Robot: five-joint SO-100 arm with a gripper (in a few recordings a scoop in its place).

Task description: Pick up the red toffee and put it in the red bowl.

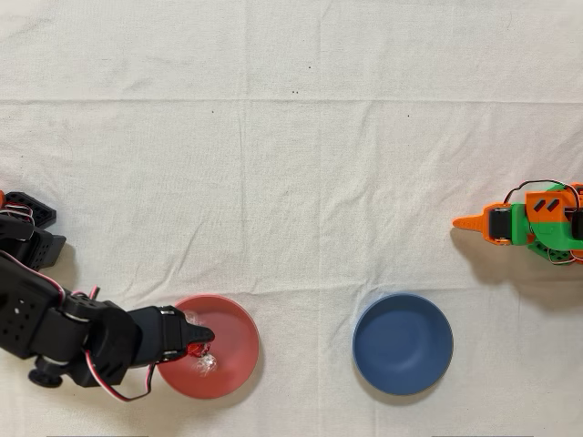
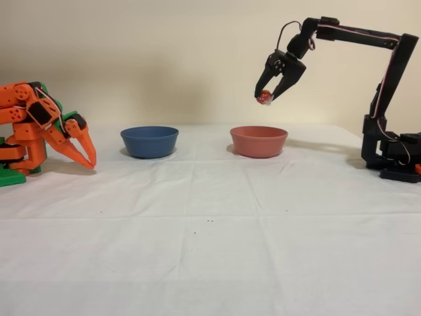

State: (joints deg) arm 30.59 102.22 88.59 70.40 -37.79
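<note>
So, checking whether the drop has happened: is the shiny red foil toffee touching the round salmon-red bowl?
Apart. The fixed view shows the toffee in the gripper, open wall between it and the bowl.

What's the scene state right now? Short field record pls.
gripper: raised above the red bowl, shut on the toffee
toffee: held between the fingertips, in the air, not yet in the bowl
red bowl: on the cloth, upright, directly under the gripper in the overhead view
blue bowl: on the cloth beside the red bowl, apart from it, nothing seen inside
orange arm: idle
task status: toffee picked up, release still to come
</note>
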